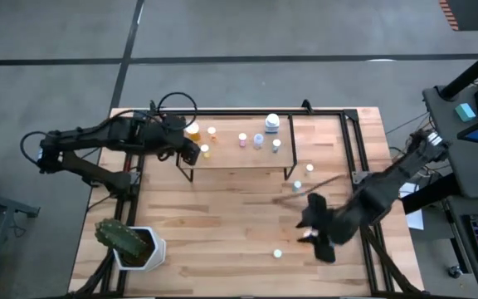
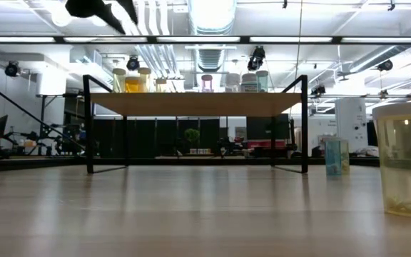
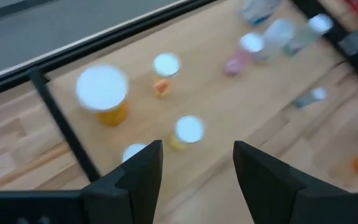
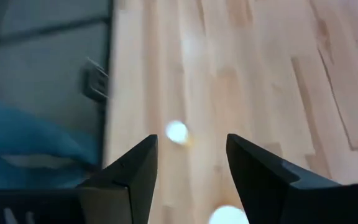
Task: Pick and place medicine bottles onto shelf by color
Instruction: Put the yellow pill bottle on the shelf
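Note:
The shelf stands at the table's far middle. Several medicine bottles stand on it: orange ones at its left end, a pink one, pale blue ones and the wider blue one. My left gripper hovers open and empty over the shelf's left end, above the orange bottles. My right gripper is open and empty over the table's near right. A white-capped bottle stands ahead of its fingers, and another white cap shows between its fingertips.
Two bottles stand on the table right of the shelf, and one stands near the front edge, large in the low view. A white pot with a cactus stands at the near left corner.

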Robot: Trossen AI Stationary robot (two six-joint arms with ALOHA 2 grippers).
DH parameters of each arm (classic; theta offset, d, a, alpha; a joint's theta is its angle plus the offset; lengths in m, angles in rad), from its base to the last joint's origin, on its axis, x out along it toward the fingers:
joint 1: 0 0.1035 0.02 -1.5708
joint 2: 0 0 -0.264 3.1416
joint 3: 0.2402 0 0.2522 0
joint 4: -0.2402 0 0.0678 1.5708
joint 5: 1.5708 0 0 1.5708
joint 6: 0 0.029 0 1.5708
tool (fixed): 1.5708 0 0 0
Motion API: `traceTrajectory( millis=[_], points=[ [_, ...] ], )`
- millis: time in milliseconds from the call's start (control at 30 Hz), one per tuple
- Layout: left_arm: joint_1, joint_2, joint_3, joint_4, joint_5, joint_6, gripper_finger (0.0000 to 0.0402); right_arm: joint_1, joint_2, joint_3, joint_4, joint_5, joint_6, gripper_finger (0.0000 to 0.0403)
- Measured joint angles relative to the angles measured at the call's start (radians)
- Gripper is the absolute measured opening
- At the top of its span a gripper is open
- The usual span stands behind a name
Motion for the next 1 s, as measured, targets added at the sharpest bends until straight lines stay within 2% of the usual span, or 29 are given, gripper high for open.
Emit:
traceTrajectory(
  millis=[100, 300, 533, 833, 1000],
  points=[
    [-0.036, 0.026, 0.050, 0.038, 0.000, 0.000, 0.0180, 0.007, 0.088, -0.019, 0.004, 0.031, 0.013, 0.0190],
    [-0.156, 0.071, 0.112, 0.247, -0.004, 0.005, 0.0180, 0.013, 0.244, -0.051, 0.164, -0.005, -0.162, 0.0224],
    [-0.294, 0.108, 0.162, 0.352, -0.039, 0.001, 0.0180, 0.024, 0.330, -0.109, 0.319, -0.020, -0.230, 0.0249],
    [-0.374, 0.111, 0.198, 0.419, -0.135, 0.005, 0.0179, 0.024, 0.390, -0.218, 0.493, 0.008, -0.242, 0.0240],
    [-0.379, 0.111, 0.198, 0.423, -0.141, 0.006, 0.0179, 0.024, 0.407, -0.229, 0.566, 0.038, -0.248, 0.0222]
  ],
)
